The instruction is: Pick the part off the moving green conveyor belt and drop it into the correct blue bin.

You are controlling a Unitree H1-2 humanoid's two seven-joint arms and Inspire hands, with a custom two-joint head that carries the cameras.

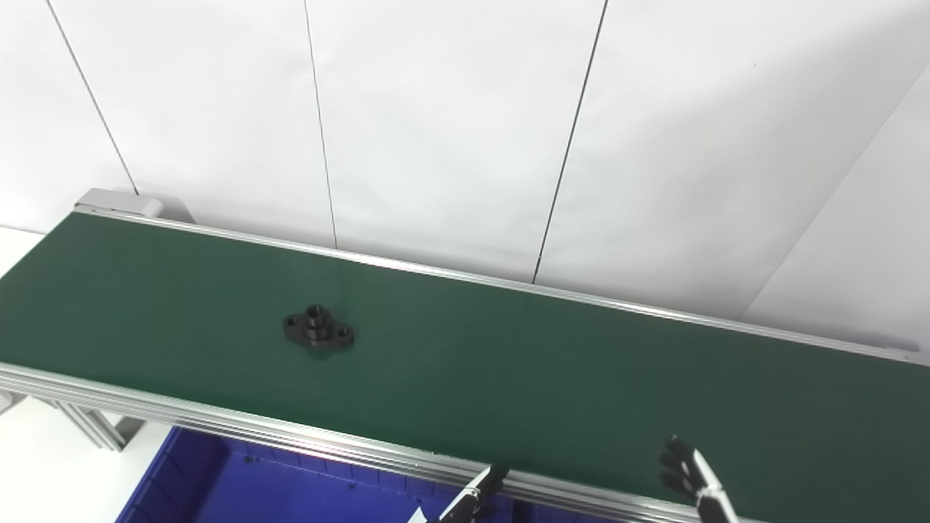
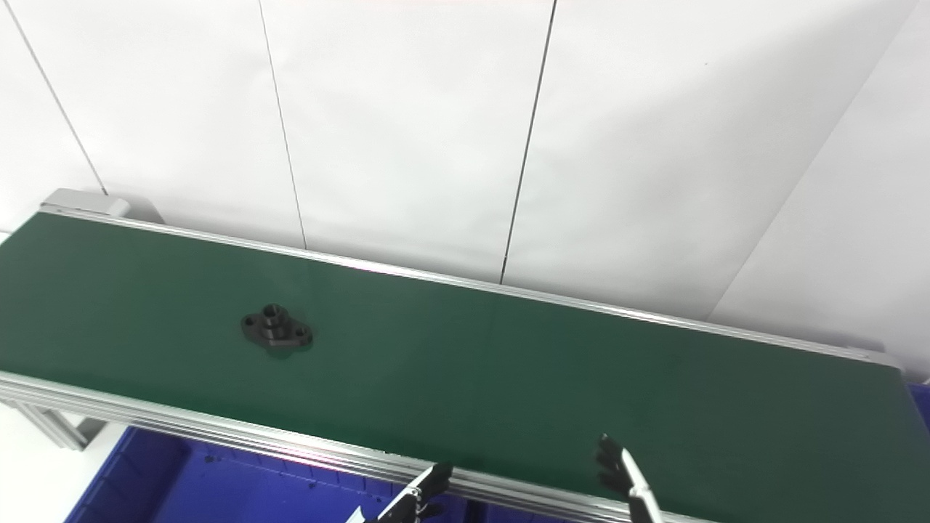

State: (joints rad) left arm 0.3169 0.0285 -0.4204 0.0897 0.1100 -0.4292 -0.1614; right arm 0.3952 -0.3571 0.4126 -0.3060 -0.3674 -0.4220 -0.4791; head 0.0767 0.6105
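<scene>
A black flanged part (image 1: 318, 330) with a raised centre hub and two bolt holes lies flat on the green conveyor belt (image 1: 552, 363), left of the middle. Only the fingertips of both hands show at the bottom edge. My left hand (image 1: 476, 497) reaches up over the belt's near rail with its fingers stretched out, holding nothing. Over the belt's near right part, my right hand (image 1: 690, 479) has its fingers spread and empty. Both hands are far right of the part and apart from it.
A blue bin (image 1: 218, 487) sits below the belt's near rail (image 1: 254, 428) at lower left. A sliver of another blue bin (image 2: 920, 407) shows past the belt's right end. White wall panels stand behind the far rail (image 1: 508, 283).
</scene>
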